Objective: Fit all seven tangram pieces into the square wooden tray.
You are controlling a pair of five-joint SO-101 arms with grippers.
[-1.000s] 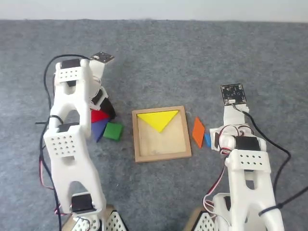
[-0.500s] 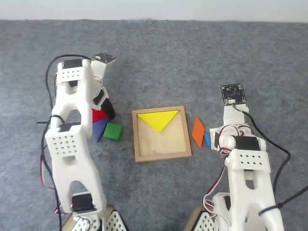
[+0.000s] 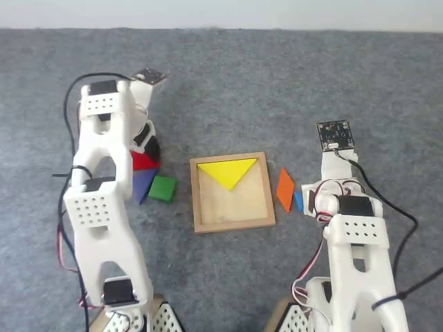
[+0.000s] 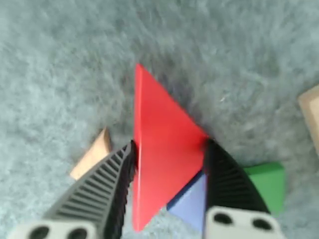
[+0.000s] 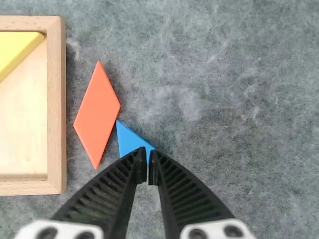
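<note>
Done: one piece, the yellow triangle [image 3: 227, 171], lies inside the tray [image 3: 196, 197], against its far edge.
To do: six pieces, by my count, lie outside the tray on the tabletop [image 3: 277, 90].
Left claw [image 4: 169, 147]: closing on the red triangle [image 4: 162, 164], left of the tray, by the purple piece [image 3: 144, 181], green square [image 3: 163, 188] and tan piece [image 4: 92, 155].
Right claw [image 5: 148, 154]: closed, empty, right of the tray at the blue triangle [image 5: 128, 141], beside the orange parallelogram [image 5: 97, 113].

Two white plastic arms [image 3: 104, 207], black cables [image 3: 67, 111] trailing.
Shells dotted with small holes (in neat rows), square circuit boards [image 3: 335, 135] at the wrists, black ribbed grippers [image 5: 148, 159].
</note>
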